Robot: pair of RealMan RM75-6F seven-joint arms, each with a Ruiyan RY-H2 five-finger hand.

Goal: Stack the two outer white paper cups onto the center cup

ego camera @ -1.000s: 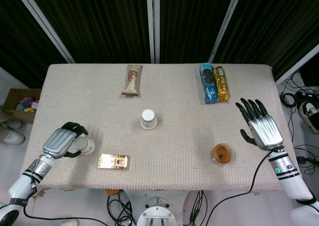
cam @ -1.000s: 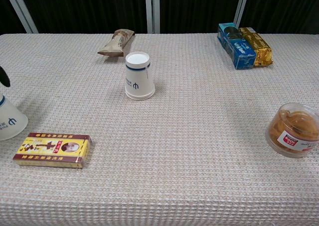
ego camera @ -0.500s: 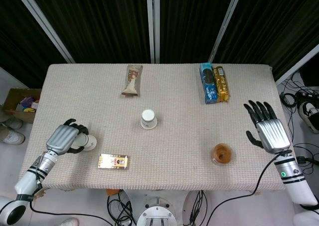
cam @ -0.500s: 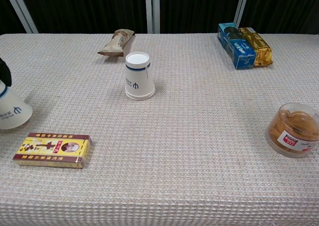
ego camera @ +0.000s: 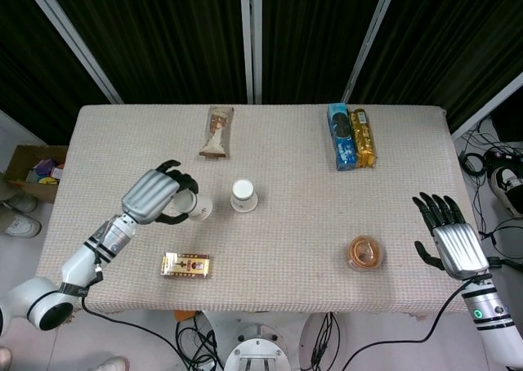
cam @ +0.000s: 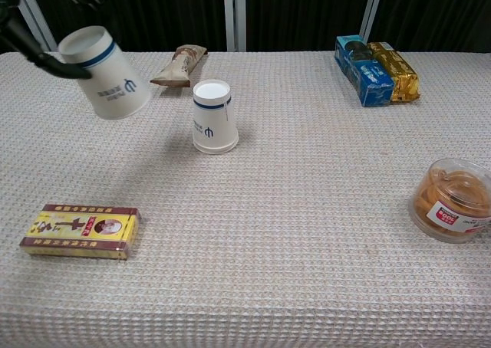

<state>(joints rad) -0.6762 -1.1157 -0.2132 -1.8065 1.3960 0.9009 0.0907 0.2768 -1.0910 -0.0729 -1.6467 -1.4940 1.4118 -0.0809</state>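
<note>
An upside-down white paper cup [ego camera: 243, 195] [cam: 213, 116] with a blue band stands near the table's middle. My left hand [ego camera: 157, 196] [cam: 42, 26] holds a second white paper cup [ego camera: 198, 207] [cam: 107, 83] in the air, tilted, just left of the centre cup and apart from it. In the chest view only the hand's dark fingers show at the top left corner. My right hand [ego camera: 452, 239] is open with fingers spread, over the table's right front edge, holding nothing. No other white cup shows.
A yellow and red box [ego camera: 185, 265] [cam: 80, 231] lies front left. A clear tub with brown contents [ego camera: 364, 252] [cam: 453, 199] sits front right. Blue and gold packets [ego camera: 352, 136] [cam: 374, 68] lie at the back right, a brown wrapper [ego camera: 216, 131] [cam: 179, 65] at the back.
My left hand lifted the cup from the table's front left and carried it up and rightward to beside the centre cup. My right hand drew back toward the front right edge.
</note>
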